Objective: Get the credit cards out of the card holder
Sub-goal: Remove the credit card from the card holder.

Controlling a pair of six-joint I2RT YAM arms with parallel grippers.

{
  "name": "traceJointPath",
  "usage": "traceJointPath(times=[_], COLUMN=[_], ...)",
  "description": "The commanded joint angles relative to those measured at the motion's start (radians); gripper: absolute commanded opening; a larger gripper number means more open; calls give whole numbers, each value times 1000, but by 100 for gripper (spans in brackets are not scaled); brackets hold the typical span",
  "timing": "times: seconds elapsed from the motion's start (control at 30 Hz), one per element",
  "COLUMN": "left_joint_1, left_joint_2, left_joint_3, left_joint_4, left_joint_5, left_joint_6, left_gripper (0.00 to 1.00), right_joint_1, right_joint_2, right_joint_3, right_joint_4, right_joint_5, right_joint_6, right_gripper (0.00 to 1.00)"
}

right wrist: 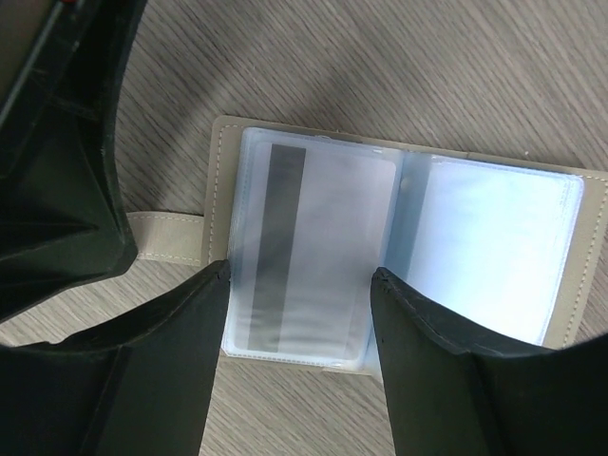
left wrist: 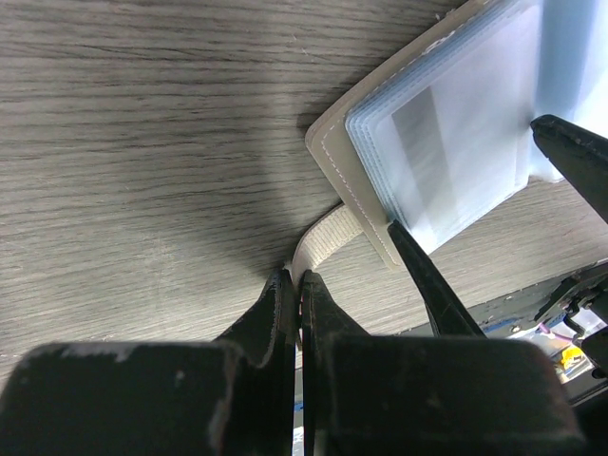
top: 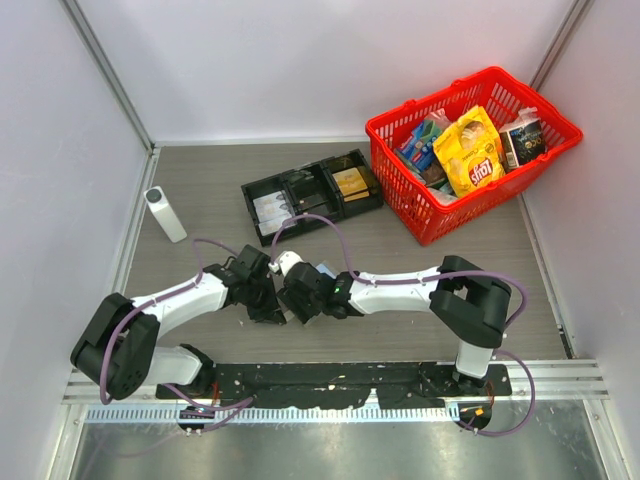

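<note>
Near the front edge of the grey wood-grain table (top: 200,180), between the two arms, a small beige-grey stitched card holder (right wrist: 220,171) lies open flat with its clear plastic sleeves facing up. One pale whitish credit card (right wrist: 313,237) with a dark stripe sits inside the sleeve nearest the strap (the other sleeves look milky, so their contents cannot be told). The left gripper (left wrist: 294,285) has its fingers pressed together on the holder's narrow beige strap (left wrist: 323,237), pinching it just off the cover's edge. The right gripper (right wrist: 302,275) is spread wide, its black fingers (right wrist: 190,323) at either side of that sleeve; whether they touch it is unclear. Well behind are a long black compartmented tray (top: 318,190), a red plastic basket (top: 490,200) of snack packets and a white upright block (top: 165,213).
</note>
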Motion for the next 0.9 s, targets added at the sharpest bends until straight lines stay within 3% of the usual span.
traceJointPath(times=[0.0,0.43,0.87], left_joint_1=[-7,-7,-5], left_joint_2=[11,11,6], left_joint_3=[-3,-6,-16], left_joint_4=[-5,-29,-36], left_joint_5=[1,10,9], left_joint_6=[3,29,30], left_gripper=[0,0,0], right_joint_1=[3,1,1], right_joint_2=[7,-54,-134], right_joint_3=[4,30,62], right_joint_4=[7,-46,-74], right_joint_5=[66,259,233], right_joint_6=[-10,-31,-43], right_gripper=[65,65,66])
